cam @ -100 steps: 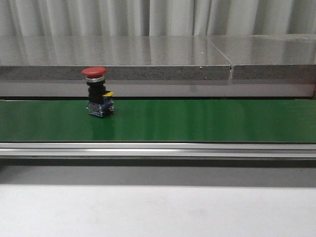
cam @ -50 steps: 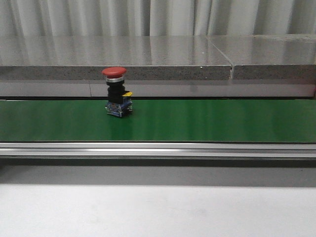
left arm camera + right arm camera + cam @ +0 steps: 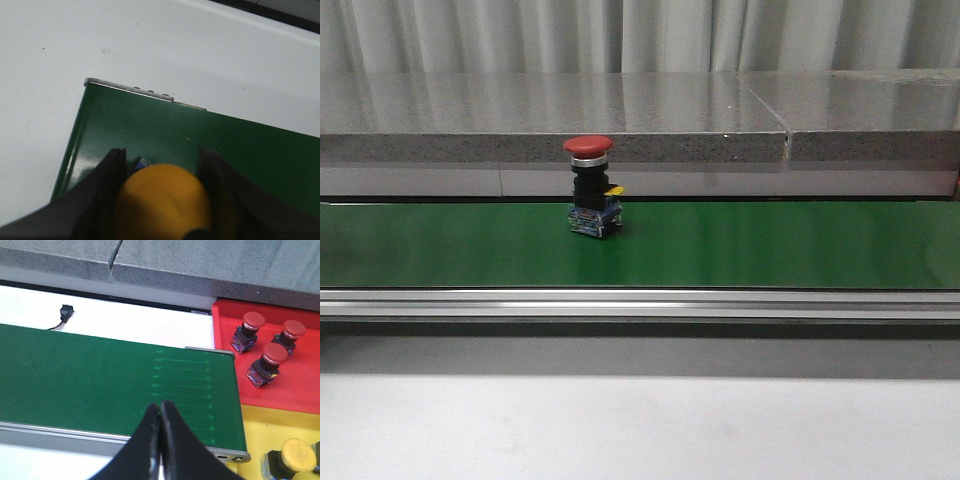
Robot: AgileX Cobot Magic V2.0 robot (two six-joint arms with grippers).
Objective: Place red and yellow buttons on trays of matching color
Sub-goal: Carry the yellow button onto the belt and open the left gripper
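Red button stands upright left of centre on the green belt. Left fingers pinch a yellow button; right fingers are pressed together, empty.

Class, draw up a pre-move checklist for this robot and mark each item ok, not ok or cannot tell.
1. Red button upright on the green belt: ok.
2. Right gripper free to pick: ok, fingers together, nothing between them.
3. Left gripper load secure: ok, yellow button sits between the fingers.
4. Red tray has room: ok, three buttons, bare floor remains.
5. Yellow tray has room: cannot tell, mostly out of view.
6. Right gripper's reach to the red button: cannot tell.
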